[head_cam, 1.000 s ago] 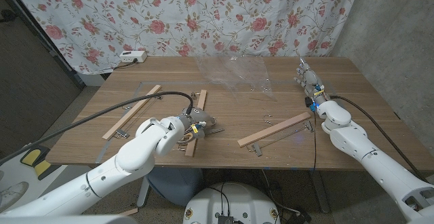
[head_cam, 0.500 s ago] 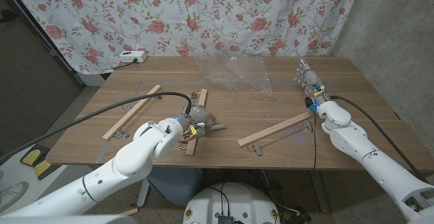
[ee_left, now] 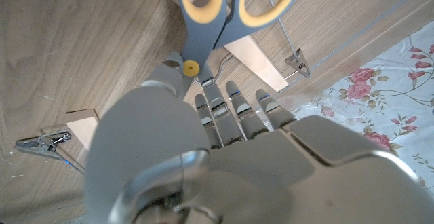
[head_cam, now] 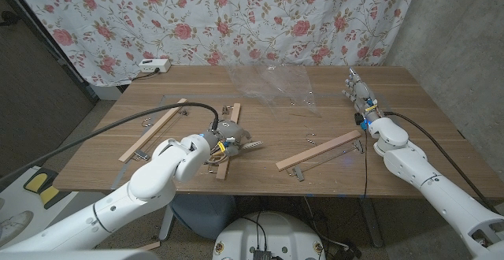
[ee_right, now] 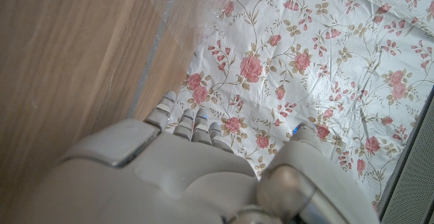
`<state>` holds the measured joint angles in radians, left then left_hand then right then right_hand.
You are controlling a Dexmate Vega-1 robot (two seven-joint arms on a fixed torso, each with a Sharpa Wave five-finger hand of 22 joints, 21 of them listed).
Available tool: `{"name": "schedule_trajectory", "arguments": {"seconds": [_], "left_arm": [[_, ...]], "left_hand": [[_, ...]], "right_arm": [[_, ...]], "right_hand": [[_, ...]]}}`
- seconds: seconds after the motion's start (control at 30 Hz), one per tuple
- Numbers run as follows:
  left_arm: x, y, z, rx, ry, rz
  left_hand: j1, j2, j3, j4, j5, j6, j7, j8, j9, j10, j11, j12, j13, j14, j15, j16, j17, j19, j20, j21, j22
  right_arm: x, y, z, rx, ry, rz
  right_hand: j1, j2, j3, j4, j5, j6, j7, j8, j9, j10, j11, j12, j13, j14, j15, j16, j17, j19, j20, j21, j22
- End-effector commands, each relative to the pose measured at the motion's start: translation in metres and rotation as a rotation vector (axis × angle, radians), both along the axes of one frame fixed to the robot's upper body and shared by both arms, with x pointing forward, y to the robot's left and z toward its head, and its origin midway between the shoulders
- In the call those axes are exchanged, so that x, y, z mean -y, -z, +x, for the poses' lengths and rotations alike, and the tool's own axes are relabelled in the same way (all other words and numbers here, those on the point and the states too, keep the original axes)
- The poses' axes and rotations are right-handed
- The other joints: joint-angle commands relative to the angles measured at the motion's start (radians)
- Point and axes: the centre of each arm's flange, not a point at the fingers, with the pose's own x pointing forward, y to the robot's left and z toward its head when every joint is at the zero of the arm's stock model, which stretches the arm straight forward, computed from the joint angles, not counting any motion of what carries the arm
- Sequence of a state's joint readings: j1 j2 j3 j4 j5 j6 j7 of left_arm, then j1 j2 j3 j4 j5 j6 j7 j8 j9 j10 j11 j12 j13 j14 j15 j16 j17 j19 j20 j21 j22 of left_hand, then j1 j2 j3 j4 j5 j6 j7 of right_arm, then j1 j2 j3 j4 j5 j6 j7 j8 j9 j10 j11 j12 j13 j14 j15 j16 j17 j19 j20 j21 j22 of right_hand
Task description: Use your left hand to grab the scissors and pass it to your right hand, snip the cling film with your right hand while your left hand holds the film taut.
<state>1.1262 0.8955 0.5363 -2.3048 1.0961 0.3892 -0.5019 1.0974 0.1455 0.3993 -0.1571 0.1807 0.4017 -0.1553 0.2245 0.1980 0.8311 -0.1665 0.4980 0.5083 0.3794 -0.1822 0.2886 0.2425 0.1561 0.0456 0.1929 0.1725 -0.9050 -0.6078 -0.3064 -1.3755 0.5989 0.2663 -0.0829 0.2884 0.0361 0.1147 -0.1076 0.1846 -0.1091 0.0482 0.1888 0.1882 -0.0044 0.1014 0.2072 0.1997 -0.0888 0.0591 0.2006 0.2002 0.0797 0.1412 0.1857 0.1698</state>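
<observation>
The scissors point(ee_left: 215, 13) have yellow-lined grey handles that reach out past my left hand's fingers point(ee_left: 234, 105). My left hand point(head_cam: 227, 136) grips them at the pivot near the table's front middle, with the blades hidden under the fingers. In the head view the scissors point(head_cam: 250, 143) stick out to the hand's right, over a wooden strip point(head_cam: 230, 126). The clear cling film point(head_cam: 272, 83) stands crumpled at the table's back middle. My right hand point(head_cam: 358, 94) is held level at the far right with nothing in it, well apart from the film.
Two more wooden strips point(head_cam: 153, 128) point(head_cam: 319, 150) lie on the table with metal clips point(head_cam: 299, 173) at their ends. A white power strip point(head_cam: 153, 66) sits at the back left. A flowered curtain point(ee_right: 285, 54) hangs behind the table.
My left hand has moved up a little, carrying the scissors with it. The right hand has stayed still.
</observation>
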Motion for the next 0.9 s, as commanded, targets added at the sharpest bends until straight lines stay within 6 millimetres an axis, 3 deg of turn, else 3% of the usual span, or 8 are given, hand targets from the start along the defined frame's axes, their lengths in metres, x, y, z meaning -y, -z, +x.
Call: {"name": "schedule_trajectory", "arguments": {"seconds": [0.03,0.9], "left_arm": [[-0.010,-0.011,-0.003,0.083,-0.020,-0.054],[-0.029,-0.037,-0.003,0.148,-0.020,-0.231]], "left_hand": [[0.006,0.015,-0.003,0.000,-0.002,0.002,0.008,-0.002,0.003,0.049,-0.056,0.011,0.012,0.033,-0.029,0.007,0.007,0.002,0.011,0.004,0.000],[0.014,0.019,-0.021,0.002,-0.003,0.008,0.007,-0.010,0.006,0.037,-0.056,0.019,0.018,0.023,-0.026,0.018,0.032,0.017,0.015,0.008,0.002]], "right_arm": [[-0.001,-0.001,0.002,-0.003,-0.004,-0.001],[-0.002,-0.003,0.009,-0.007,-0.015,0.002]], "right_hand": [[0.001,0.013,0.004,-0.006,-0.001,0.002,0.003,0.007,0.002,-0.006,0.003,-0.002,0.003,-0.007,-0.002,0.005,0.003,-0.002,0.002,0.004,0.001],[0.004,0.017,0.007,-0.008,-0.002,0.003,0.003,0.007,0.002,-0.007,0.003,-0.002,0.003,-0.007,-0.002,0.005,0.002,-0.002,0.004,0.004,0.001]]}}
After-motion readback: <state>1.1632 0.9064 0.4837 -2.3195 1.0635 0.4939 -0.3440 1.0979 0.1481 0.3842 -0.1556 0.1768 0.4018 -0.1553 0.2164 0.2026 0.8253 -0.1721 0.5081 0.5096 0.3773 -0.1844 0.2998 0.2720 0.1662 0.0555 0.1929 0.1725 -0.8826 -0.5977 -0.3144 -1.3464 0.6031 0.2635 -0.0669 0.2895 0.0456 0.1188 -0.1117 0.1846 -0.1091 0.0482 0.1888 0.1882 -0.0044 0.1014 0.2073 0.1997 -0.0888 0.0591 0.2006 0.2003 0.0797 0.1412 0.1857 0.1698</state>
